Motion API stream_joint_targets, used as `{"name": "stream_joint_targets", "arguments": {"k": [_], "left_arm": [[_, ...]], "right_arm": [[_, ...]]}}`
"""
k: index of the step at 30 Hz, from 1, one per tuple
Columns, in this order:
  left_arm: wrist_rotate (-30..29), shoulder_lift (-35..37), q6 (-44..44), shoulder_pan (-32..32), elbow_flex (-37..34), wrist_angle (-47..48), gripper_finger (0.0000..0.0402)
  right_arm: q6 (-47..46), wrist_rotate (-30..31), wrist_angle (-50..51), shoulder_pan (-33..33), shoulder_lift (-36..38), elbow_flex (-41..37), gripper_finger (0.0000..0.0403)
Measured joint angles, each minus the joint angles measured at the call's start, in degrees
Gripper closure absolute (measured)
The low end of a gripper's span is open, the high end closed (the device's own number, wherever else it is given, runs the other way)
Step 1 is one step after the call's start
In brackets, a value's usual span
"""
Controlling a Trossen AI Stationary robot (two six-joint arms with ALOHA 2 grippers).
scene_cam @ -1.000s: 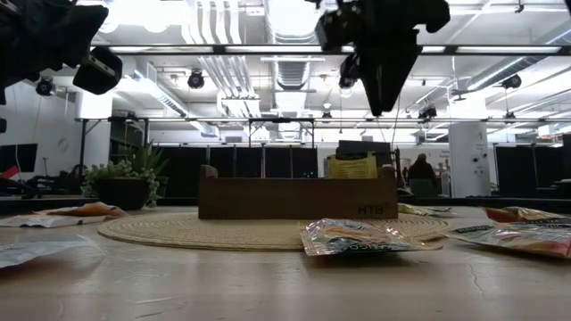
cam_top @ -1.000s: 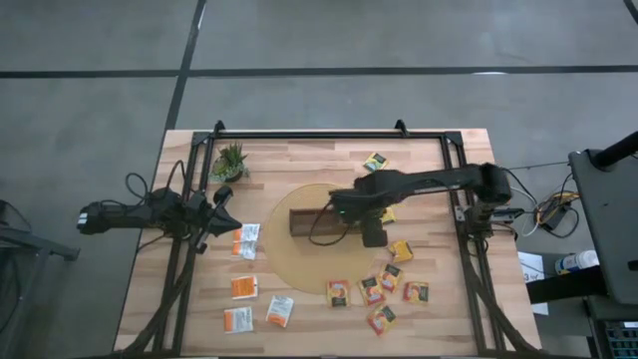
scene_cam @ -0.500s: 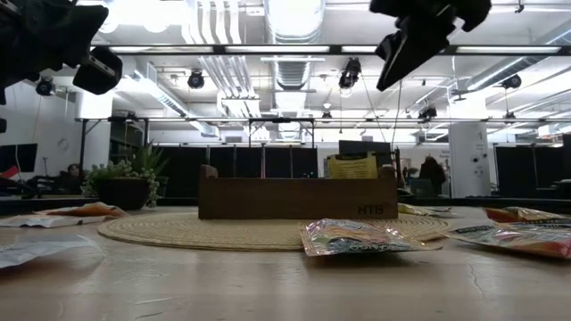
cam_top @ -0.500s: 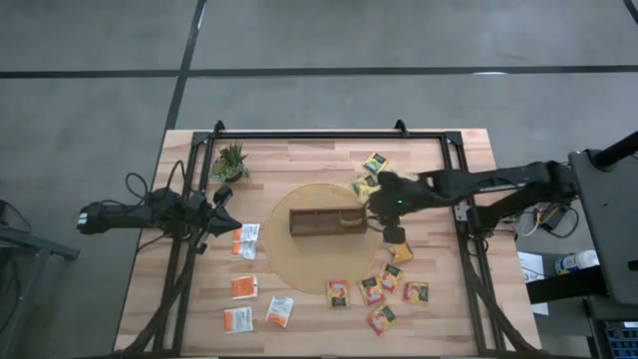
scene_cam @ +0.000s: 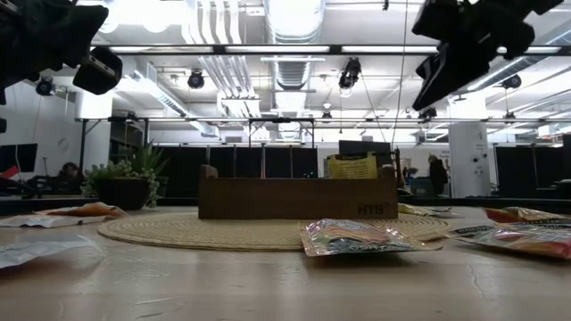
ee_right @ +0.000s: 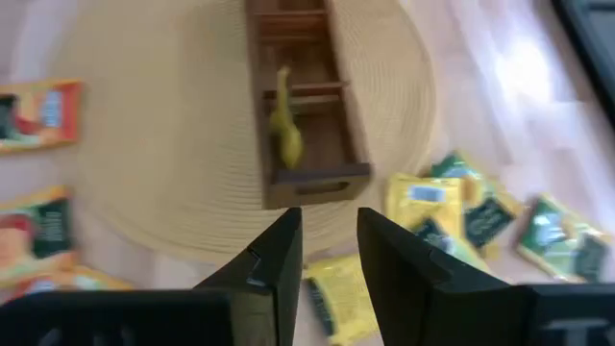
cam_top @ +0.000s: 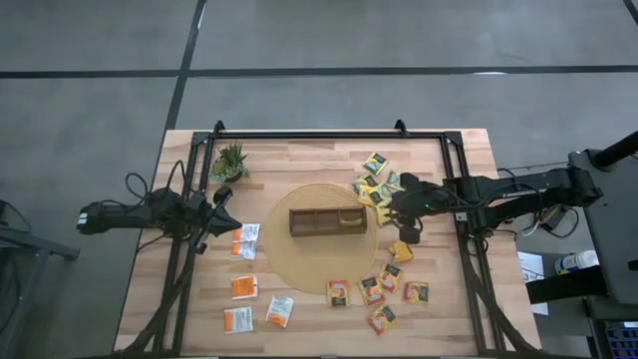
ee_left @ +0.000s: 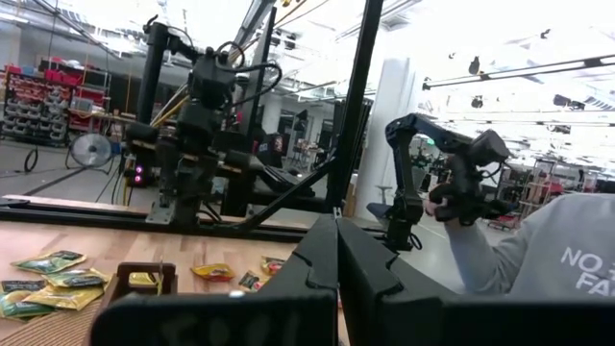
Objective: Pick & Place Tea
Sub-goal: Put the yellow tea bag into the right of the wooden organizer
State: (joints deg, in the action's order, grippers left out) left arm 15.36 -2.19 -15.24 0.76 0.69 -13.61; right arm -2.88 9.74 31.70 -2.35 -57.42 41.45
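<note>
Near worktop edge [cam_top: 299,339]: orange-brown sachets [cam_top: 374,291] and white-and-orange sachets [cam_top: 244,289] lying flat. Centre: wooden tray [cam_top: 327,220] on round woven mat [cam_top: 299,261], one yellow sachet [ee_right: 284,135] standing in its end compartment. Beyond: right tool [cam_top: 409,224], fingers slightly apart, empty, beside yellow-green sachets [cam_top: 371,187]. Left tool [cam_top: 223,195] pressed together, near potted plant [cam_top: 230,160].

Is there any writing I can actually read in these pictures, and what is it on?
"HTB": on the front of the wooden tray, low view; faint, a best reading.
"NO" above "FA", cut off by the picture's edge: on a person's grey sweatshirt.
Print on the tea sachets: too blurred to read.
</note>
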Motion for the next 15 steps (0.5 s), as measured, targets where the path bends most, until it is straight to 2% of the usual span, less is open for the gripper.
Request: {"name": "stream_joint_targets", "arguments": {"k": [7,15], "left_arm": [[0.0,0.0,0.0,0.0,0.0,0.0,0.0402],[0.0,0.0,0.0,0.0,0.0,0.0,0.0402]], "right_arm": [[7.0,13.7,-4.9,0.0,0.7,-2.9,0.0320],[12.0,14.7,-7.4,0.0,0.6,-4.5,0.0333]]}}
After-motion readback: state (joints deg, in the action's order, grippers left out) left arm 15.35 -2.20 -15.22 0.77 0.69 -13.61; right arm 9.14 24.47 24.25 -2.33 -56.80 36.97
